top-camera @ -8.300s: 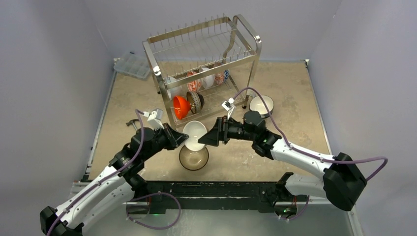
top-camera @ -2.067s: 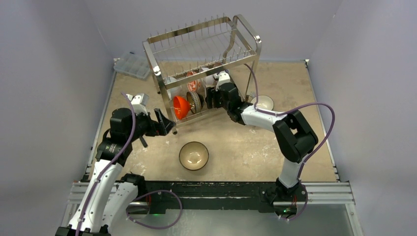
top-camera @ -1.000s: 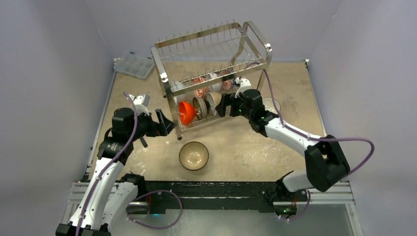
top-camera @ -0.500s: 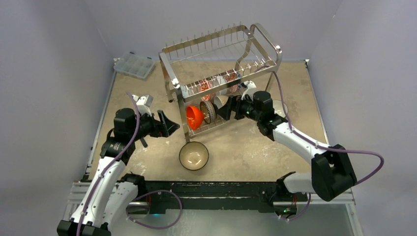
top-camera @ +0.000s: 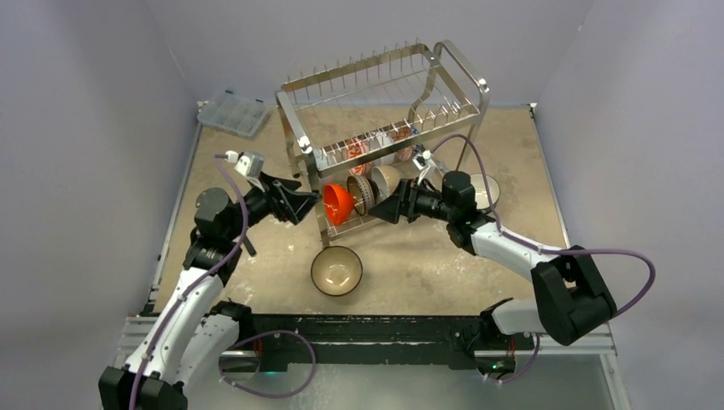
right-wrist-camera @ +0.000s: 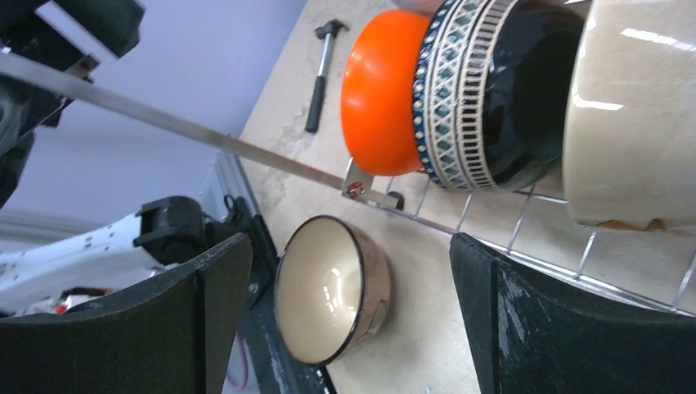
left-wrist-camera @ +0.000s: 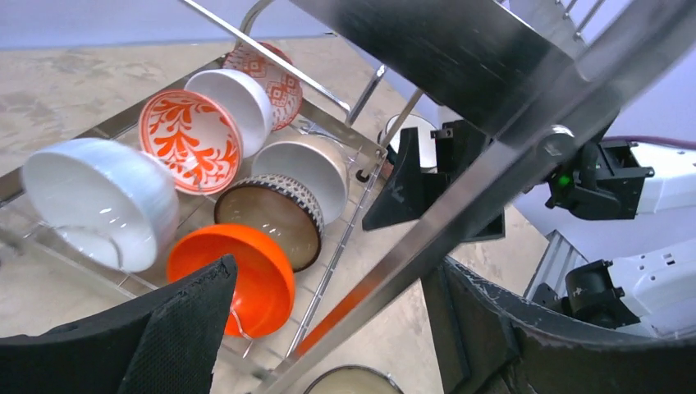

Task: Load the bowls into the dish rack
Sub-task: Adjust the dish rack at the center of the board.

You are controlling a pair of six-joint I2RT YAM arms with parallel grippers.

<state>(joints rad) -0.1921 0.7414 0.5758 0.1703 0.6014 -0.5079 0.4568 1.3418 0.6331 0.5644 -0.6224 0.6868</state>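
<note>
The dish rack (top-camera: pixel 376 102) stands at the far middle of the counter (top-camera: pixel 512 137), turned at an angle to the counter's edges. On its lower tier you see two rows of bowls, all standing on edge. In the front row there is the orange bowl (top-camera: pixel 339 203), then the teal-patterned bowl (top-camera: pixel 362 194) touching it, then a cream bowl (top-camera: pixel 388 179). In the back row the left wrist view shows a large white bowl (left-wrist-camera: pixel 98 201), a red floral bowl (left-wrist-camera: pixel 187 139), a smaller white bowl (left-wrist-camera: pixel 238 98) and one more red patterned bowl (left-wrist-camera: pixel 275 78). The upper tier carries only its upright prongs.

Two bowls are not in the rack. The brown glazed bowl (top-camera: pixel 336 270) sits upright on the counter just in front of the rack. A white bowl with dark outside (top-camera: pixel 487 190) sits to the right of the rack, partly hidden behind your right arm.

Your left pincer (top-camera: pixel 299 205) is at the rack's front left leg. Its fingers are spread, and the steel leg passes between them. I cannot tell if a finger touches the leg. Your right pincer (top-camera: pixel 380 213) points at the front row from the right side. It is released, fingers wide, with nothing in it.

A hammer (right-wrist-camera: pixel 320 74) lies on the counter to the left, and a clear plastic box (top-camera: pixel 230 114) is in the far left corner.
</note>
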